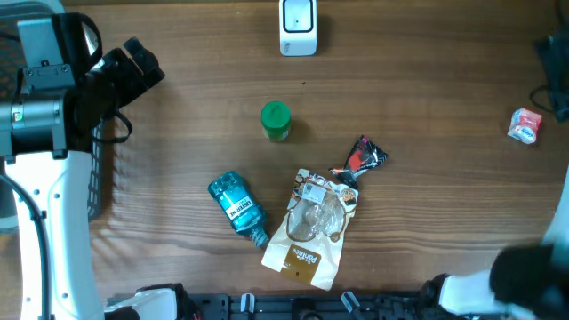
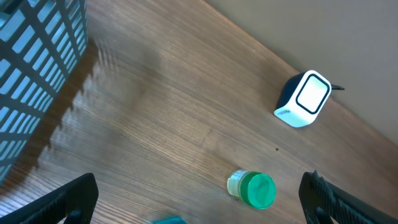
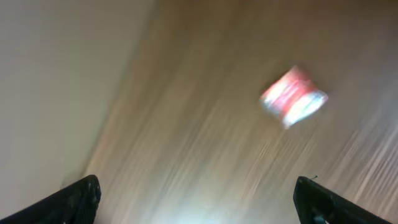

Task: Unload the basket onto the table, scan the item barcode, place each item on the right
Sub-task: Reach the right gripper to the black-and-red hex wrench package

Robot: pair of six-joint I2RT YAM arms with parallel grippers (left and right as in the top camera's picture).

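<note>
The red-and-white packet (image 3: pixel 293 96) lies at the surface's (image 3: pixel 205 143) right edge, ahead of the right claw (image 3: pixel 202 208), untouched. That claw's fingers stand wide apart, empty. The left claw (image 2: pixel 199 205) gapes too

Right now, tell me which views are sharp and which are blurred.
Overhead: sharp, evenly lit, the green-capped jar crisp. Left wrist: sharp too, the basket throwing a slatted shadow on the table. Right wrist: heavily blurred, the red packet smeared, wood grain streaked.
</note>
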